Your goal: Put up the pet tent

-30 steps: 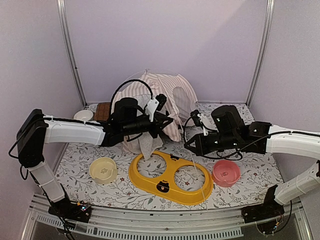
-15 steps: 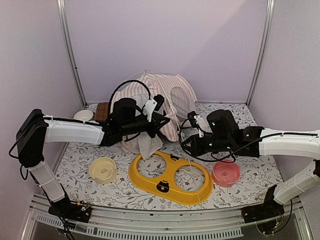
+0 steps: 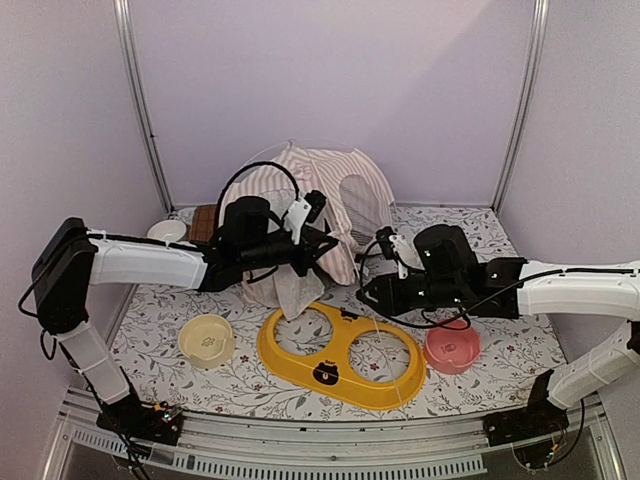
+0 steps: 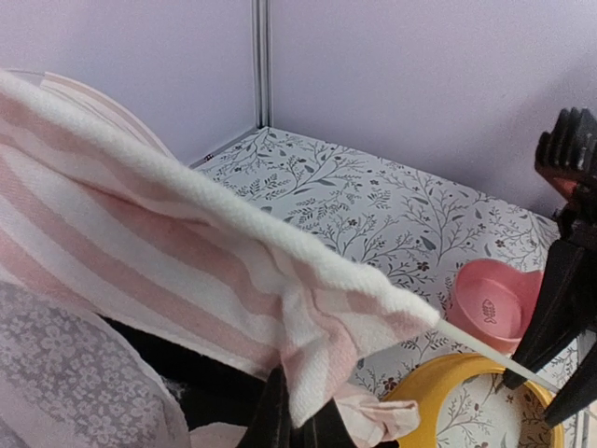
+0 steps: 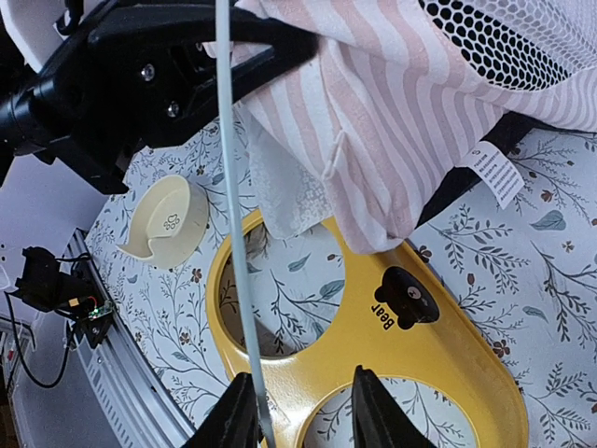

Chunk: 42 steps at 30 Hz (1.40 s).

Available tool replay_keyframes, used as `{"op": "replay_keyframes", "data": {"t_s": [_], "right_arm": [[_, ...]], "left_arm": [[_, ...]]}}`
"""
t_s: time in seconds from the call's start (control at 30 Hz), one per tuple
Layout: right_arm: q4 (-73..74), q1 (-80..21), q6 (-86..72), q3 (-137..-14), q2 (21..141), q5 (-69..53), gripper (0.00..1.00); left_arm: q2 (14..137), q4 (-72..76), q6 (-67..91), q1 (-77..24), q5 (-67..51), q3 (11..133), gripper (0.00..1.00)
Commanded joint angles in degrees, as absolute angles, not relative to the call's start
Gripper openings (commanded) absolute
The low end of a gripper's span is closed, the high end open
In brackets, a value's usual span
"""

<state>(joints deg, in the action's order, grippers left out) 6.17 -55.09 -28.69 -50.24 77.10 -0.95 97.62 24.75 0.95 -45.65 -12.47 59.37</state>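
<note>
The pet tent (image 3: 325,190), pink-and-white striped fabric with a lace curtain hanging at its front, slumps at the back middle of the table. My left gripper (image 3: 316,241) is shut on a fold of its striped fabric (image 4: 308,355). A thin white pole (image 4: 485,351) sticks out of the fabric sleeve towards the right arm. My right gripper (image 3: 374,287) is open above the yellow feeder tray (image 5: 438,345). The pole (image 5: 229,187) runs down just inside its left finger (image 5: 233,415); the jaws are not closed on it.
The yellow two-hole feeder tray (image 3: 340,358) lies front middle. A pink bowl (image 3: 452,346) sits at its right and a cream bowl (image 3: 206,338) at its left. A brown mat (image 3: 205,221) and a white bowl (image 3: 166,231) are at the back left.
My right gripper has moved slightly left and down, closer to the tent, and has opened off the pole. My left gripper has stayed almost still, holding the fabric.
</note>
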Motion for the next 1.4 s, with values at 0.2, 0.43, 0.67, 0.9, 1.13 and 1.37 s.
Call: {"op": "replay_keyframes", "data": {"t_s": [0.2, 0.43, 0.67, 0.9, 1.13, 1.37], "right_arm": [[14.8, -55.5, -28.1, -52.2, 70.2, -6.2, 0.66], [18.1, -56.4, -24.9, -48.0, 67.1, -18.1, 0.75], [18.3, -57.2, -26.5, -42.4, 64.9, -24.9, 0.64], [18.8, -57.6, -27.0, -40.3, 64.3, -27.5, 0.5], [19.4, -57.7, -26.5, -39.7, 65.3, -29.4, 0.43], [19.7, -57.7, -26.0, -39.1, 65.5, -30.4, 0.29]], "left_arm": [[97.6, 19.9, 1.3, -40.8, -13.3, 61.2, 0.0], [97.5, 18.6, 0.7, -39.4, -14.1, 62.6, 0.0], [97.6, 18.0, 0.4, -39.3, -14.5, 63.4, 0.0], [97.4, 17.3, 0.2, -39.3, -14.5, 63.7, 0.0], [97.2, 16.9, 0.0, -39.3, -14.6, 64.0, 0.0], [97.4, 16.6, 0.0, -39.3, -14.8, 64.5, 0.0]]}}
